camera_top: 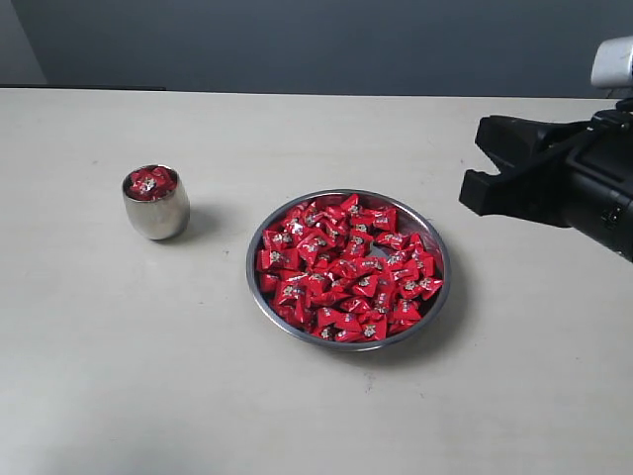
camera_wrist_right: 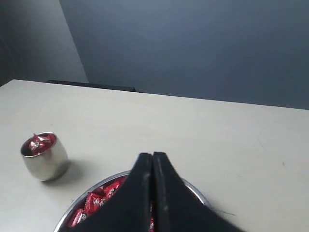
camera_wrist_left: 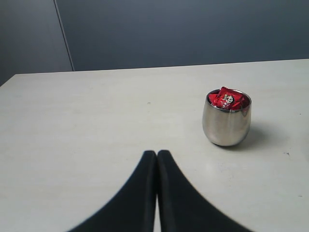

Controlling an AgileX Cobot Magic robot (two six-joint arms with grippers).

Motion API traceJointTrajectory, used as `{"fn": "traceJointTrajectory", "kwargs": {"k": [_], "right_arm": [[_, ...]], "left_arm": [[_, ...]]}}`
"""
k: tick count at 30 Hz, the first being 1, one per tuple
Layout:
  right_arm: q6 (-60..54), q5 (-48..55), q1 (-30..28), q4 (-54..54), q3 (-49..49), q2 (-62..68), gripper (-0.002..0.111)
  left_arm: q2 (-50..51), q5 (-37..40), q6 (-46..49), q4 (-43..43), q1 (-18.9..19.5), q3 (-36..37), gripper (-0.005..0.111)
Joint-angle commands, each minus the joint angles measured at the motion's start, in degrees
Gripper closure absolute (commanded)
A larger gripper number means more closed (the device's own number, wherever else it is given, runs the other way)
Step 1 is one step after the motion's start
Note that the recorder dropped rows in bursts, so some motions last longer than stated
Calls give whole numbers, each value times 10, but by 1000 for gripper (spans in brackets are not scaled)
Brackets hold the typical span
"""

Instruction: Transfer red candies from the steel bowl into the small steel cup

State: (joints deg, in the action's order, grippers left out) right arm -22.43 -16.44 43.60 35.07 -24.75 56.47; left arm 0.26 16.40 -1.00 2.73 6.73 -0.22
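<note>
The steel bowl (camera_top: 348, 192) sits mid-table, heaped with red candies (camera_top: 346, 267). To its left stands the small steel cup (camera_top: 156, 203), with a few red candies (camera_top: 151, 183) showing at its mouth. My right gripper (camera_top: 479, 168) hovers to the right of the bowl, above the table. In the right wrist view it (camera_wrist_right: 152, 155) is shut and empty, over the bowl's rim (camera_wrist_right: 108, 178) and candies (camera_wrist_right: 96, 200), with the cup (camera_wrist_right: 45, 157) beyond. My left gripper (camera_wrist_left: 157, 153) is shut on nothing, well above bare table, a short way from the cup (camera_wrist_left: 227, 121). It is outside the exterior view.
The pale table (camera_top: 316, 416) carries only the bowl and the cup. A dark blue-grey wall (camera_top: 316, 40) runs behind its far edge. The right arm's black body (camera_top: 593, 188) fills the right side of the exterior view.
</note>
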Motion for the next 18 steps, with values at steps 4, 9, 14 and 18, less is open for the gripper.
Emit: {"fn": "traceJointTrajectory", "kwargs": {"k": [4, 9, 14, 18], "right_arm": [[-68, -4, -2, -6, 1, -4, 109], [-117, 32, -8, -6, 1, -11, 109], [-125, 118, -64, -7, 1, -72, 109], [-125, 209, -130, -23, 1, -145, 109]], "left_arm": [[-3, -1, -1, -4, 0, 2, 106], [-3, -1, -1, -4, 0, 2, 106], [-3, -1, -1, -4, 0, 2, 106], [-3, -1, -1, -4, 0, 2, 106]]}}
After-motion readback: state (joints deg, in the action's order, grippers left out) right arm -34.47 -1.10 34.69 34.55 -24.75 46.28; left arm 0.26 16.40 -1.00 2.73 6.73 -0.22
